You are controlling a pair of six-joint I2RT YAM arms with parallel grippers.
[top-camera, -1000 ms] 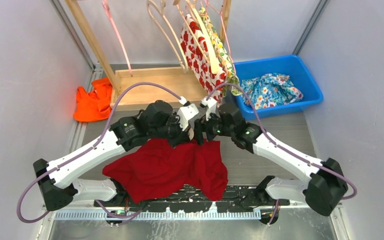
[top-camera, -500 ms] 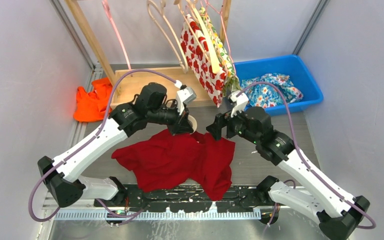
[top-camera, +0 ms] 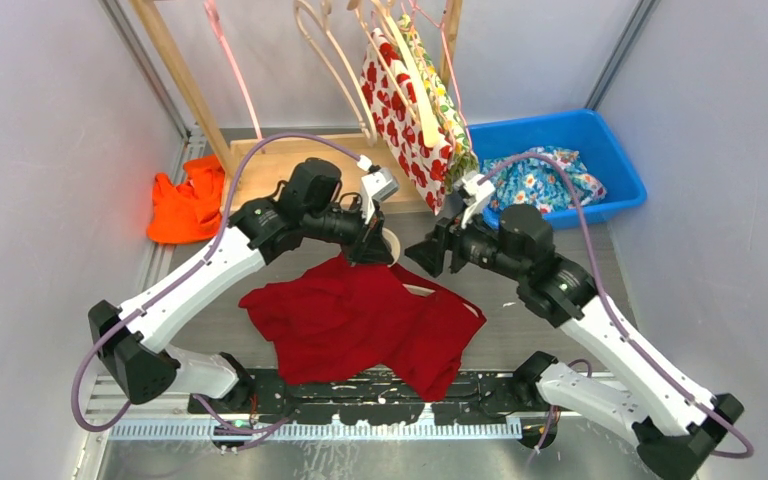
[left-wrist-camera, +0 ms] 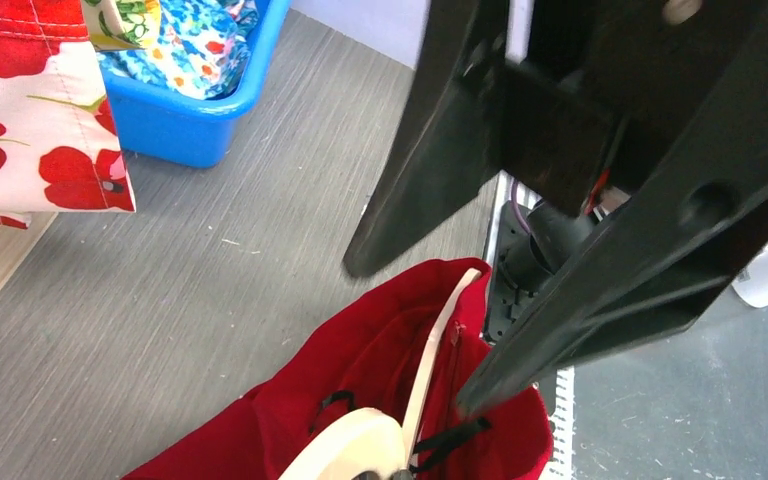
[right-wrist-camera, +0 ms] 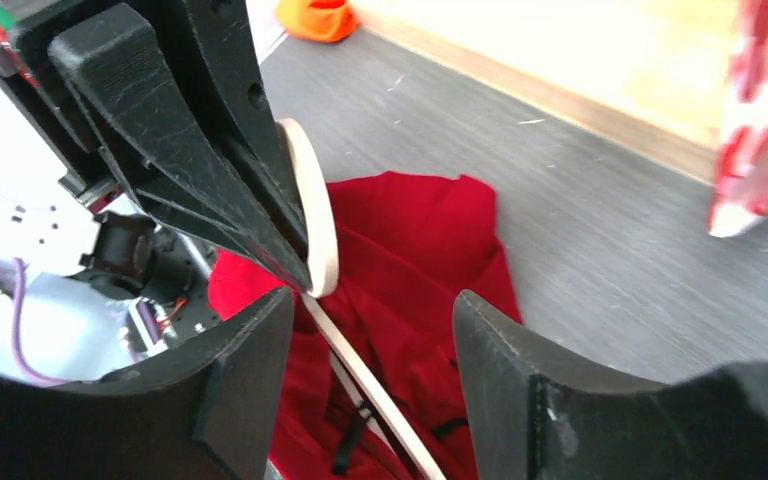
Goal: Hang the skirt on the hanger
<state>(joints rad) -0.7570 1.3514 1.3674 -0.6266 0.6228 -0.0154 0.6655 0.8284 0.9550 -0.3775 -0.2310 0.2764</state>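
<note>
Left gripper (top-camera: 368, 246): clamped on the curved top of the pale wooden hanger (right-wrist-camera: 310, 200), raised well above the table (top-camera: 560, 250).

Right gripper (right-wrist-camera: 372, 300): fingers apart, nothing between them. It points at the hanger from close by without touching it.

Red skirt (top-camera: 360, 322): heaped on the table between my two arms, near the front edge. Its upper edge is gathered up at the hanger, and one hanger arm runs down along the fabric at the skirt's opening.

Blue bin (top-camera: 622, 206): far right of the table, holding one crumpled blue floral cloth (top-camera: 540, 180). I cannot see whether anything lies under it.

Wooden rack (top-camera: 290, 185): behind my left arm, with a white garment printed with red flowers (top-camera: 400, 115) hung on it. An orange cloth (top-camera: 186, 206) lies beside its base.
</note>
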